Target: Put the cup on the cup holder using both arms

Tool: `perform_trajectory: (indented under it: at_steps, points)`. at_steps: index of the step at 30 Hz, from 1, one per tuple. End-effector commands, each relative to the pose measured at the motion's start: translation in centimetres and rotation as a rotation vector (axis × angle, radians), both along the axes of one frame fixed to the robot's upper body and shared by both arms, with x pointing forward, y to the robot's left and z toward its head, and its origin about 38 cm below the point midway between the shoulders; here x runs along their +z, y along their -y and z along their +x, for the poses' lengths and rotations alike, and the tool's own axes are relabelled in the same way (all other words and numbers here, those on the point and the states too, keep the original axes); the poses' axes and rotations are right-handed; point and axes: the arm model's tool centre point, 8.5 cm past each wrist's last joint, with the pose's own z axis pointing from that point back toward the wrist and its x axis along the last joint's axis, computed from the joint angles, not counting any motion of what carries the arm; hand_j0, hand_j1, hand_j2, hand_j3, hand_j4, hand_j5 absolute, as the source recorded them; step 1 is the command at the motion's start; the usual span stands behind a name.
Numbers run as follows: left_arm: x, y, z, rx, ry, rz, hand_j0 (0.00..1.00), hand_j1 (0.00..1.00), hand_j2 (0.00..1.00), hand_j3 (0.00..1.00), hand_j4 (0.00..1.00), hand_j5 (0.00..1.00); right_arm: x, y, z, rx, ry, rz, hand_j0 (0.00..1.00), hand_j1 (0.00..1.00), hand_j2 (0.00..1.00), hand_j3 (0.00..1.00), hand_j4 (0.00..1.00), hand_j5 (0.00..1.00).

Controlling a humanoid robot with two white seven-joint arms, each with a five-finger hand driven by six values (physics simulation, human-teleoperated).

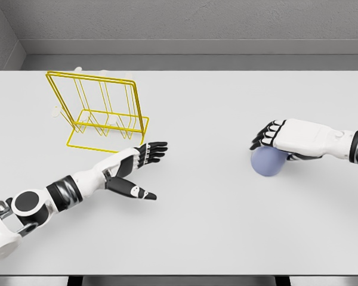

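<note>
Cup holder [101,113]: a yellow wire rack is seen standing on the white table [203,226], at the far left; nothing is held in it, and whether the faint pale shape behind its back frame is an object cannot be told.
Left hand [137,170]: it is held open just in front of the rack, fingers stretched out flat, thumb spread apart; nothing is grasped.
Cup [268,162]: a pale blue cup is seen on the table at the right, well apart from the rack; its contents cannot be told.
Right hand [274,140]: it is laid over the top of the cup, fingers curled down against it; a grasp appears to be made.
Step in hand: the pick-up at the right is judged to be under way; nothing has yet been placed.
Next move: the cup would need to be lifted clear and carried leftward toward the open left hand, a firm grip being called for.
</note>
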Motion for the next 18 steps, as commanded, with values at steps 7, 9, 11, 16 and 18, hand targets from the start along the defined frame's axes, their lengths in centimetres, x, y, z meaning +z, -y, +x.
perform_trajectory:
  at_steps: [7,9,11,16,18]
  points:
    - [-0.2,0.2,0.0,0.001,-0.004,-0.007,1.00,1.00,1.00,1.00,1.00,1.00,0.0,0.1,0.0,0.003,0.004,-0.019,0.68,0.68,0.68,0.68,0.68,0.68]
    - [-0.2,0.2,0.0,0.001,-0.004,-0.007,1.00,1.00,1.00,1.00,1.00,1.00,0.3,0.2,0.1,-0.001,0.010,-0.014,0.68,0.68,0.68,0.68,0.68,0.68]
    - [-0.1,0.1,0.1,0.001,-0.003,-0.005,1.00,1.00,1.00,1.00,1.00,1.00,0.4,0.2,0.2,0.000,0.015,-0.012,0.67,0.67,0.67,0.67,0.67,0.67]
    - [-0.1,0.2,0.1,-0.001,-0.001,-0.005,1.00,1.00,1.00,1.00,1.00,1.00,1.2,-0.3,0.1,0.017,0.033,-0.004,0.64,0.64,0.64,0.64,0.64,0.64]
    - [-0.1,0.2,0.1,-0.001,0.000,-0.002,1.00,1.00,1.00,1.00,1.00,1.00,1.9,-0.5,0.2,0.023,0.048,-0.002,0.63,0.63,0.63,0.63,0.63,0.63]
